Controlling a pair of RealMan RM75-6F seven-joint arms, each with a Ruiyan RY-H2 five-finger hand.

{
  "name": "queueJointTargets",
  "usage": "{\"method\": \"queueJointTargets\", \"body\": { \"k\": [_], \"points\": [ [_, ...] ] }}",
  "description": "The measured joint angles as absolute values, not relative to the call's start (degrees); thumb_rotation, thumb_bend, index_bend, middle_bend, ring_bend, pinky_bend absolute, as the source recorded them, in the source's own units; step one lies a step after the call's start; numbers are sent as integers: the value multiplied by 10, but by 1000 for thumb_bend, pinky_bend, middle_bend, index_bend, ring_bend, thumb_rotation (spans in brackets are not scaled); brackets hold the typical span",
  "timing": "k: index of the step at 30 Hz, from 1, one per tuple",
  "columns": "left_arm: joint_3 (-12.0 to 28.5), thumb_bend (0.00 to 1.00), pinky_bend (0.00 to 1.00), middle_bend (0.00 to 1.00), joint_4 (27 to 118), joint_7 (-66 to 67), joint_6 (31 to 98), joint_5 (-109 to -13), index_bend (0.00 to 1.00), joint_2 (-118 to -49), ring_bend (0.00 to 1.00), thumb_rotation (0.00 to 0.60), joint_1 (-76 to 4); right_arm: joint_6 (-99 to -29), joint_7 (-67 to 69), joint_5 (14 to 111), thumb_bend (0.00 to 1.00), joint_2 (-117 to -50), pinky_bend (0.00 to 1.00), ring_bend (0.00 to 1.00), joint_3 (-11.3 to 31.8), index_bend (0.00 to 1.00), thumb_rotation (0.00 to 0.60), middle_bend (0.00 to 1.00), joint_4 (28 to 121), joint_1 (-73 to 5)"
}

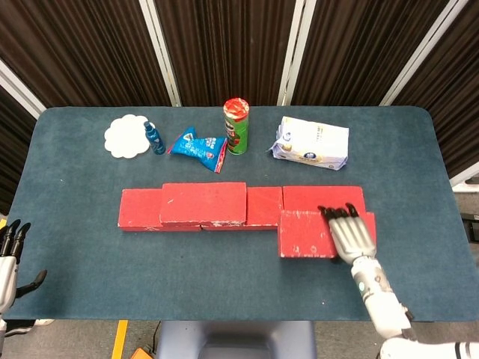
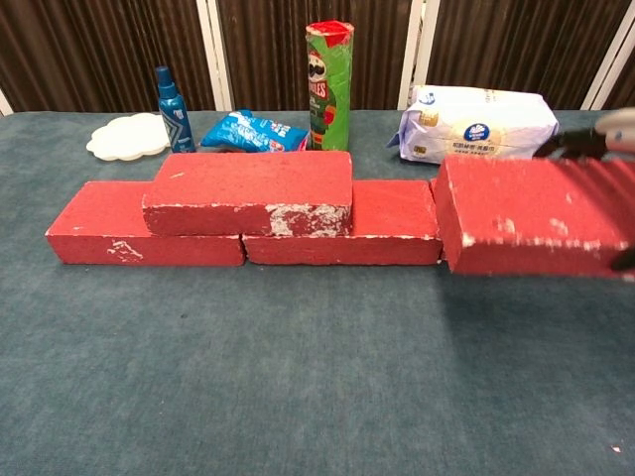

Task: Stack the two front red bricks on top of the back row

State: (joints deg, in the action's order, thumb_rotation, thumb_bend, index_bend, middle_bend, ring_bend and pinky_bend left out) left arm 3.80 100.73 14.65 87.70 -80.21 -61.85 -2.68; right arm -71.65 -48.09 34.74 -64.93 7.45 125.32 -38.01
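My right hand (image 1: pixel 350 233) grips the rectangular red brick (image 1: pixel 308 233) with fingers laid over its top, holding it off the dark blue table (image 1: pixel 75 247) at about five o'clock from the back row of red bricks (image 1: pixel 202 206). My left hand (image 1: pixel 9 250) rests at nine o'clock, fingers apart, holding nothing.

Red bricks (image 1: pixel 203 203) scuffed white, green can (image 1: pixel 236 127), dark teal table (image 1: pixel 75 247).

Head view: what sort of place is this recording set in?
Probably a lab or test bench rather than a home: a table covered in dark teal cloth, dark pleated curtains with white posts behind it, and painted red bricks set out beside snack props.
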Motion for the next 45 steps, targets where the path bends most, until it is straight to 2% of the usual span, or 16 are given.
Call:
{"method": "queueJointTargets", "body": {
  "k": [6,11,15,26,45],
  "points": [
    [37,228,17,0,1011,146,871,-798,0,-616,0,600,-28,-643,-493,249,0,-619,0,317,114,207,600,332,1204,-456],
    [40,227,17,0,1010,144,873,-796,0,-616,0,600,-27,-575,-490,208,0,-621,0,316,123,210,600,335,1138,-503],
    [40,229,16,0,1008,143,876,-797,0,-616,0,600,-27,-549,-486,184,0,-640,0,316,119,210,600,336,1093,-531],
    [42,230,17,0,1008,136,873,-792,0,-613,0,600,-27,-545,-456,172,0,-703,0,302,94,210,600,335,1047,-567],
    [44,227,17,0,1007,127,877,-789,0,-610,0,600,-24,-566,-447,133,0,-731,0,296,81,210,600,335,1013,-606]
  ]
}}
